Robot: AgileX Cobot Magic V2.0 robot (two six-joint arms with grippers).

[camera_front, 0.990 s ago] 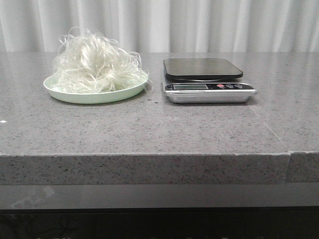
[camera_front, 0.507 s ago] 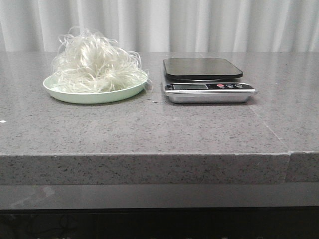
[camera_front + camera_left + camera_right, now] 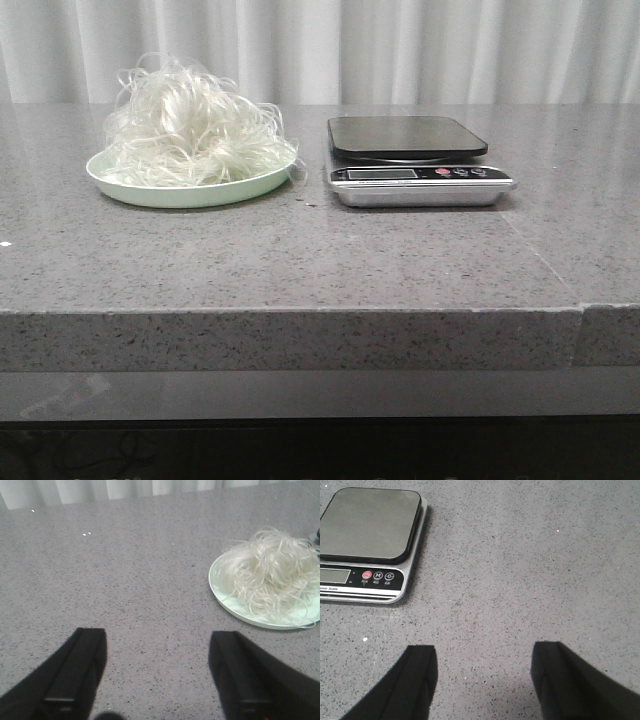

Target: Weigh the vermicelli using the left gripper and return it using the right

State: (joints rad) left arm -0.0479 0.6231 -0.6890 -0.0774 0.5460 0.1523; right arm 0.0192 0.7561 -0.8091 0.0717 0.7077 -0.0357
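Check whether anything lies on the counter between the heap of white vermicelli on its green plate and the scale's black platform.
Nothing visible does. The white vermicelli heap on the pale green plate sits left of the silver scale's black platform, with only bare grey counter between.

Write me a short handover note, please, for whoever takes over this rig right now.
Left gripper: open, empty, above bare countertop, short of the plate.
Right gripper: open, empty, over the counter beside the scale.
Vermicelli: heaped on the pale green plate, left of the scale in the front view.
Scale platform is bare; the display cannot be read.
Done: nothing yet.
Left: left gripper moves the vermicelli to the scale for weighing, then the right gripper returns it to the plate.
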